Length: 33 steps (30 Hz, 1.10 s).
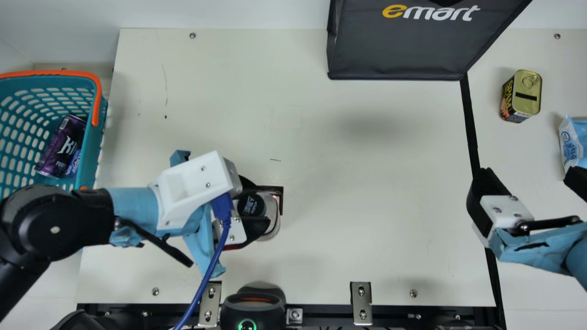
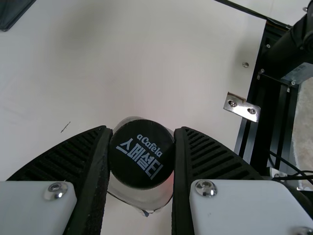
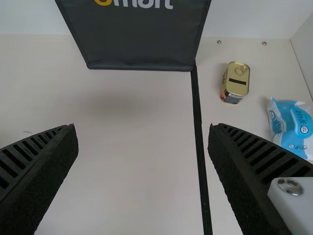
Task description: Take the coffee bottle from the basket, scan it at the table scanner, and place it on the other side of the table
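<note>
My left gripper [image 1: 251, 208] is shut on the coffee bottle [image 1: 251, 205], gripping it by its black cap over the table's left-centre part. In the left wrist view the bottle's cap [image 2: 141, 154] sits between the two fingers of my left gripper [image 2: 142, 155]. The table scanner [image 1: 252, 306] stands at the table's front edge, below the bottle in the main view. The basket [image 1: 101, 137] is at the far left. My right gripper [image 1: 527, 185] is open at the right side, nothing between its fingers; the right wrist view shows this gripper [image 3: 143, 142] spread wide.
A purple can [image 1: 62, 146] and a blue-labelled item lie in the basket. A dark bag [image 1: 399, 50] stands at the back. Right of the black line [image 1: 471, 123] are a spam can [image 1: 526, 94] and a blue-white pack [image 1: 571, 142]. Metal brackets [image 1: 361, 302] sit along the front edge.
</note>
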Each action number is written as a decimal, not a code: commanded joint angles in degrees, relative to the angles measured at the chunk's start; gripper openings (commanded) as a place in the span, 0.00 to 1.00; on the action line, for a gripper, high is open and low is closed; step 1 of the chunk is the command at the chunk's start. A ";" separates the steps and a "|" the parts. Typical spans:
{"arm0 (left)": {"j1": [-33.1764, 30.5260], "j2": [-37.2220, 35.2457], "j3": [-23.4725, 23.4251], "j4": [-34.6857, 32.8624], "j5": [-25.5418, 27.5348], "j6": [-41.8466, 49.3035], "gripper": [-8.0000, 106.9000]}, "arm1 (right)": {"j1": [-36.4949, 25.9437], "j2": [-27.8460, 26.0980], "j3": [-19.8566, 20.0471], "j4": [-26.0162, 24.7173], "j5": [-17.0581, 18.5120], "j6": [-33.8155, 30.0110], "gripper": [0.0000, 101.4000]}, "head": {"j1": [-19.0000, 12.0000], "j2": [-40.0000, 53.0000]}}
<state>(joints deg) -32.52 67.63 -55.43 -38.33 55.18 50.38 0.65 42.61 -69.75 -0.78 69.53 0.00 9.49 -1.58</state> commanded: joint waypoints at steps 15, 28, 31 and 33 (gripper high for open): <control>3.41 2.57 2.39 -3.97 -2.46 10.70 0.00 | 0.00 0.00 0.00 0.00 0.00 0.00 0.94 | -1.57 0.00; 4.44 4.60 5.66 -6.50 -6.13 15.95 0.15 | 0.00 0.00 0.00 0.00 -0.05 0.00 0.94 | -1.57 0.00; 4.46 4.69 6.10 -6.94 -6.55 16.64 0.23 | 0.00 0.00 0.00 0.00 -0.05 0.00 0.94 | -1.57 0.00; 4.45 4.75 6.33 -7.18 -6.76 17.01 0.29 | 0.00 0.00 0.00 0.00 -0.05 0.00 0.94 | -1.57 0.00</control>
<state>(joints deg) -28.14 72.30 -49.24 -45.46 48.53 67.24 0.65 42.61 -69.75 -0.78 69.48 0.00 9.49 -1.58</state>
